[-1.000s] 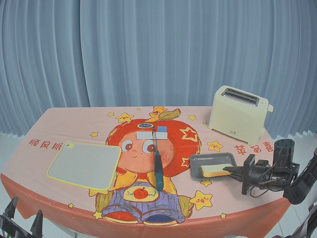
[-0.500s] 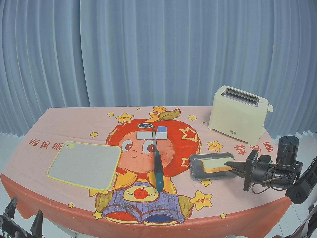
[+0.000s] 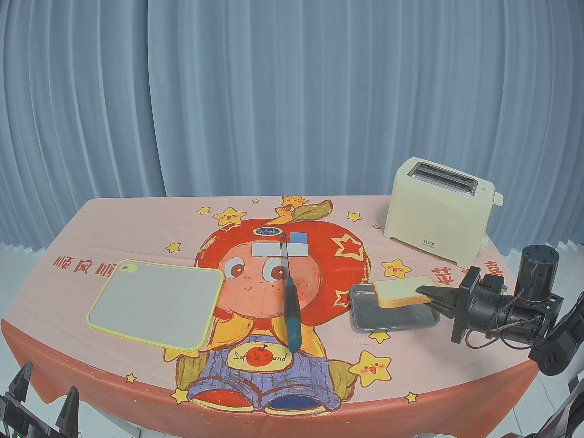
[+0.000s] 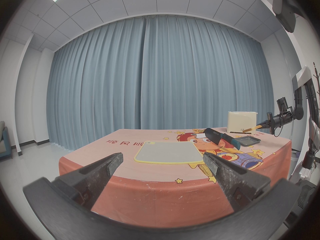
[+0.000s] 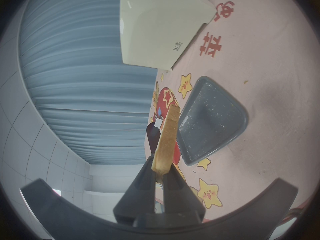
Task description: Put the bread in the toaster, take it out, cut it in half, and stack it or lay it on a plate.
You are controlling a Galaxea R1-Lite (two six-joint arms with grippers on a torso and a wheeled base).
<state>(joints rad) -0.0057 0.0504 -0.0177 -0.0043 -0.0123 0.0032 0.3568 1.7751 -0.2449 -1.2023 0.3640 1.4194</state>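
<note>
**Bread flat in my right gripper point(image 3: 433, 293), toaster point(image 3: 438, 220) at 12 o'clock.**
In the head view the right gripper is clamped on one edge of the bread point(image 3: 401, 291). The slice sticks out toward 9 o'clock, lying flat just above the tray point(image 3: 389, 322). The toaster stands near, and its slot point(image 3: 442, 178) faces up, running roughly 10 to 4. I judge the slice must turn on edge and line up with that slot. My left gripper point(image 4: 162, 159) hangs open off the worktop's point(image 3: 152, 226) near-left edge, well apart, so the right arm is the nearer one.
</note>
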